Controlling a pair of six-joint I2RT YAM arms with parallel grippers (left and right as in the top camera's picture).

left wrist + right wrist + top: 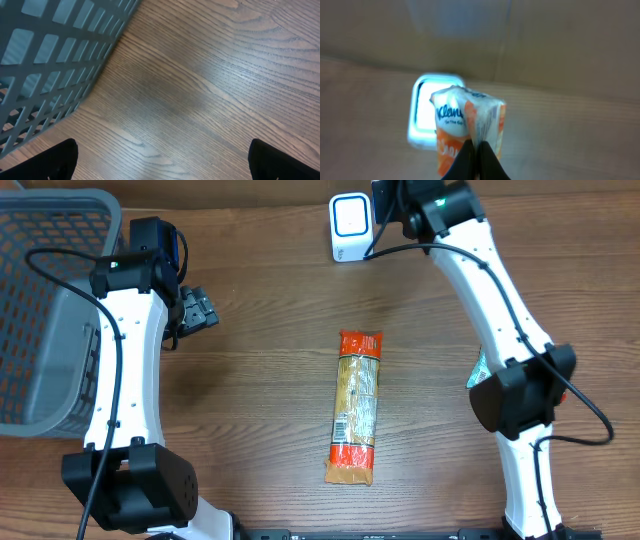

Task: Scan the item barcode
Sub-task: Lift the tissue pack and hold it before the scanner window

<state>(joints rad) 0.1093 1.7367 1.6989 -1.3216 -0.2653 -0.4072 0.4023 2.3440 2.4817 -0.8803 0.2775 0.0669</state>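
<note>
Basket point(60, 310) of grey mesh stands beside the wide-open left end effector point(200, 310).

Brown wood-grain surface point(210, 75) filling most of the view, grey plastic basket point(50, 60) with a slotted wall across the upper left corner, left tool point(165, 160) with two black fingertips point(50, 162) at the bottom corners, spread wide, bare wood showing between them

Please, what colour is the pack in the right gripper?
The pack is white and orange, best seen in the right wrist view.
</note>
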